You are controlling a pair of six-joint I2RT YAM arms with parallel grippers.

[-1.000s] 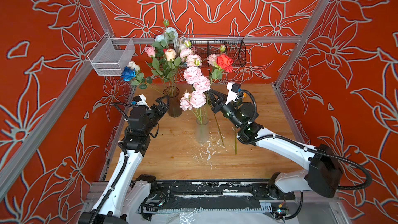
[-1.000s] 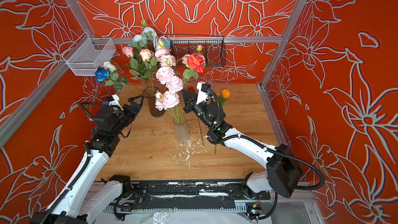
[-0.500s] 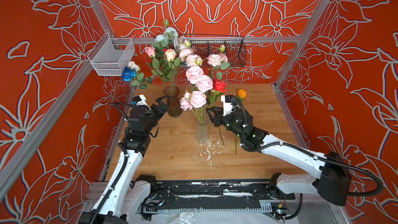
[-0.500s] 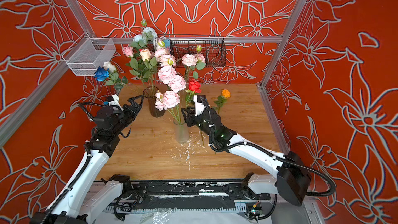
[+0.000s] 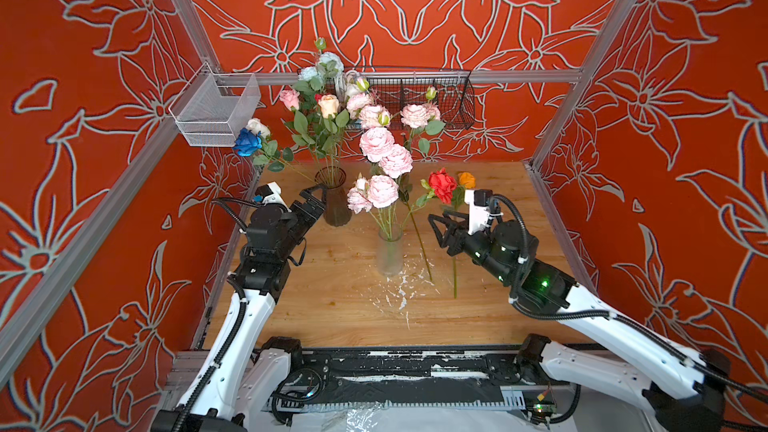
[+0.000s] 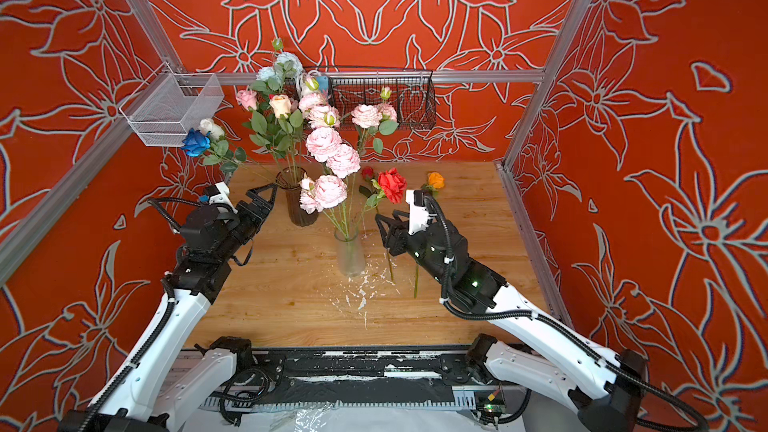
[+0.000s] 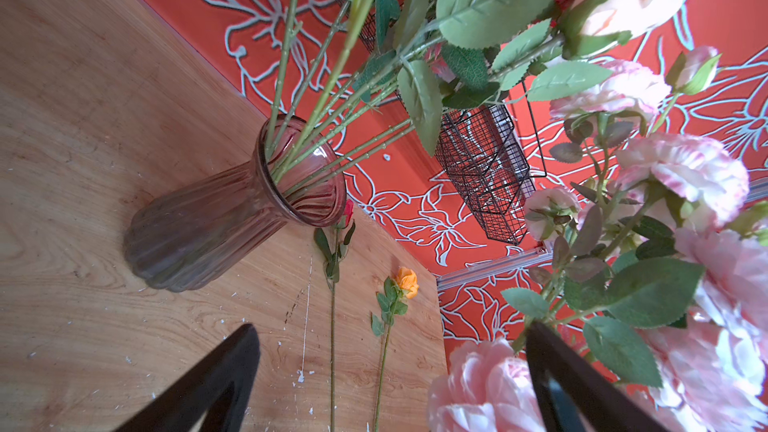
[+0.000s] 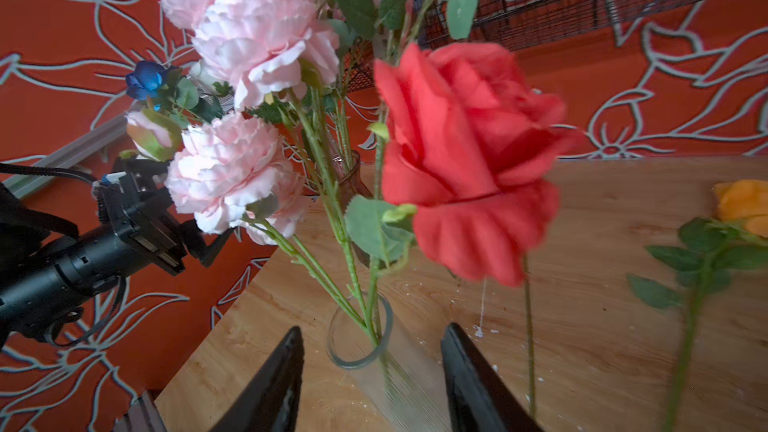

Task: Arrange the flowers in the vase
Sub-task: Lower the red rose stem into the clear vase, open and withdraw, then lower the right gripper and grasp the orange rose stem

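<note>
Red rose (image 6: 392, 185) stood in the clear vase (image 6: 350, 257) among pink peonies (image 6: 330, 191); right jaws hung part-open beside it, empty; left jaws gaped wide, empty.

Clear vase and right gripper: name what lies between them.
One long green stem lies flat on the wooden table between the clear vase and the open right gripper. Both top views show it.

Bright, even light; red rose (image 8: 465, 151) seemingly motion-blurred.
</note>
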